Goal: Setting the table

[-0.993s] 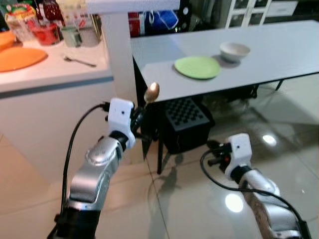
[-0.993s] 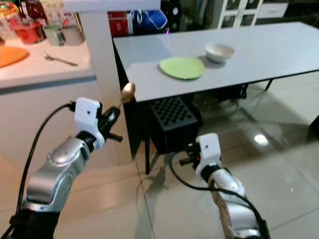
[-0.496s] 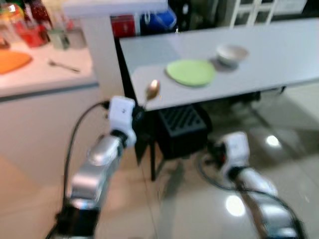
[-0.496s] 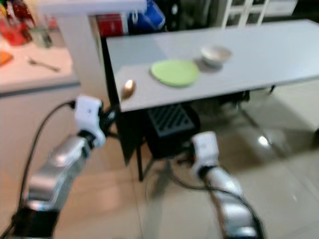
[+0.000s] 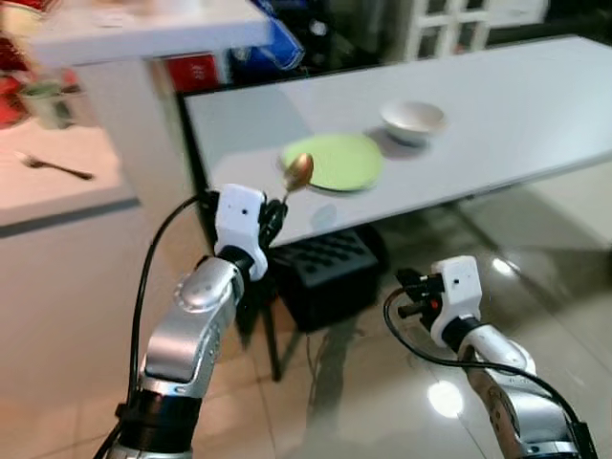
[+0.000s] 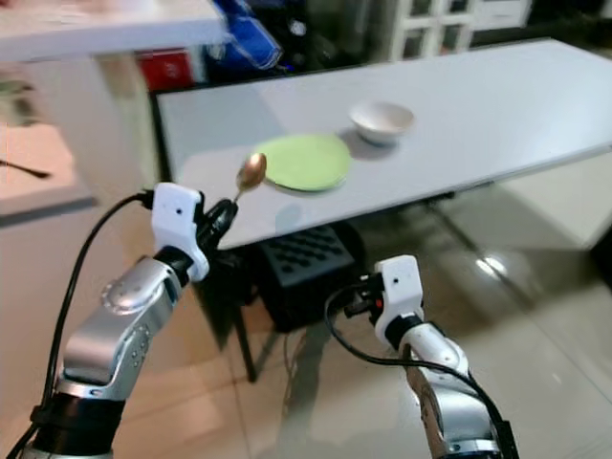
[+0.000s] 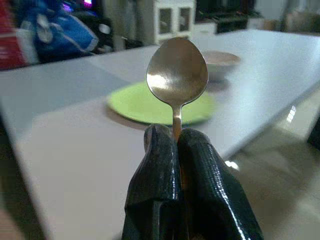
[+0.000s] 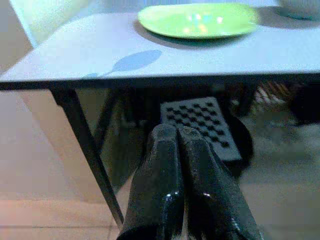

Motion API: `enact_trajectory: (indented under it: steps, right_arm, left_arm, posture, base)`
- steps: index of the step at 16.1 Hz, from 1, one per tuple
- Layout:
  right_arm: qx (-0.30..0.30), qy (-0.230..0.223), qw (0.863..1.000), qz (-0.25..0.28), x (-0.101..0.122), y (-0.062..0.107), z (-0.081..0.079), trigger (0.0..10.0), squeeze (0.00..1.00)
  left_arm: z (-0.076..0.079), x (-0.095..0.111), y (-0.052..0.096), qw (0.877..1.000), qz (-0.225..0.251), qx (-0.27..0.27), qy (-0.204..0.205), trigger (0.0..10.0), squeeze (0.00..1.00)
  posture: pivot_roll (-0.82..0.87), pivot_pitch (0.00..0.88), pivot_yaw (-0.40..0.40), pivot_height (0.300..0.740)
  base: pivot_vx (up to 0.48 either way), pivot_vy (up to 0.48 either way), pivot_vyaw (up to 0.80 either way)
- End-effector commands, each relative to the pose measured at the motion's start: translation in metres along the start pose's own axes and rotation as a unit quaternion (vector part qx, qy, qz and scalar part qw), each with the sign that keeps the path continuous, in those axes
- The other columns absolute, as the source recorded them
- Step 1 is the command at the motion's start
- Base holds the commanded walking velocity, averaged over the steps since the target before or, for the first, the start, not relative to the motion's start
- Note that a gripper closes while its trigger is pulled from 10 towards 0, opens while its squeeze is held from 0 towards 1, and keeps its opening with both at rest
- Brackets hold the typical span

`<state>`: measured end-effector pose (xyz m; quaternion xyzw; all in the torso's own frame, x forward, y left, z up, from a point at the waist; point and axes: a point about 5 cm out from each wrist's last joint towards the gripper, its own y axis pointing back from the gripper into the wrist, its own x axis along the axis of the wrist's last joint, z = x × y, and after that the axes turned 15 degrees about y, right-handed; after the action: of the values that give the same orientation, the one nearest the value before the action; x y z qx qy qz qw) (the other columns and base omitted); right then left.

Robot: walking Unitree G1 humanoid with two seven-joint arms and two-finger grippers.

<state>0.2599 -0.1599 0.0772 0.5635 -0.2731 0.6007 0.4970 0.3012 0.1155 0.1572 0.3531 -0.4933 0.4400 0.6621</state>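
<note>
My left gripper [image 5: 273, 216] is shut on the handle of a metal spoon [image 5: 297, 172], bowl upward, held at the near left corner of the white dining table [image 5: 535, 105]. The wrist view shows the spoon [image 7: 177, 71] upright between the black fingers [image 7: 159, 170]. Just beyond it on the table lies a green plate [image 5: 333, 161], and a white bowl [image 5: 412, 119] stands to the plate's right. My right gripper [image 5: 406, 295] is shut with nothing in it, low in front of the table, below its edge [image 8: 150, 80].
A white counter [image 5: 57, 182] with a fork [image 5: 50, 167] is at the left, beside a white pillar. Under the table sits a black perforated crate [image 5: 325, 273]. Glossy tiled floor [image 5: 535, 277] spreads to the right. White cabinets and bags stand behind the table.
The camera has turned and come closer to the table. The spoon in my left gripper now stands over the table's near corner, next to the green plate. The right arm keeps its pose.
</note>
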Motion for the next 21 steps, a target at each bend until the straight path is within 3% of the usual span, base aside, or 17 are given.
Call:
enact_trajectory:
  steps: [1, 7, 16, 21]
  right_arm:
    - [0.008, -0.001, 1.0, 0.009, 0.0047, -0.0029, -0.0048, 10.0, 0.0]
    - [0.006, -0.001, 1.0, 0.011, 0.0059, -0.0033, -0.0051, 10.0, 0.0]
    - [0.005, 0.0, 1.0, 0.007, 0.0035, -0.0017, -0.0051, 10.0, 0.0]
    - [0.007, -0.001, 1.0, 0.006, 0.0028, -0.0005, -0.007, 10.0, 0.0]
  left_arm:
    - [-0.0061, 0.0033, 0.001, 1.0, 0.005, 0.012, -0.001, 0.0, 0.0]
    - [-0.0065, 0.0045, 0.0001, 1.0, 0.009, 0.014, -0.003, 0.0, 0.0]
    - [-0.006, 0.0034, -0.0015, 1.0, 0.008, 0.015, -0.001, 0.0, 0.0]
    - [-0.0086, 0.0006, -0.003, 1.0, -0.005, 0.027, -0.002, 0.0, 0.0]
  posture:
    - [-0.02, 0.0, 0.027, 0.74]
    - [-0.02, 0.0, 0.032, 0.74]
    - [-0.03, 0.0, 0.037, 0.74]
    - [-0.03, 0.0, 0.038, 0.74]
  base:
    - [0.0, 0.0, 0.0]
    - [0.0, 0.0, 0.0]
    - [0.352, -0.32, 0.0]
    - [0.472, 0.0, 0.0]
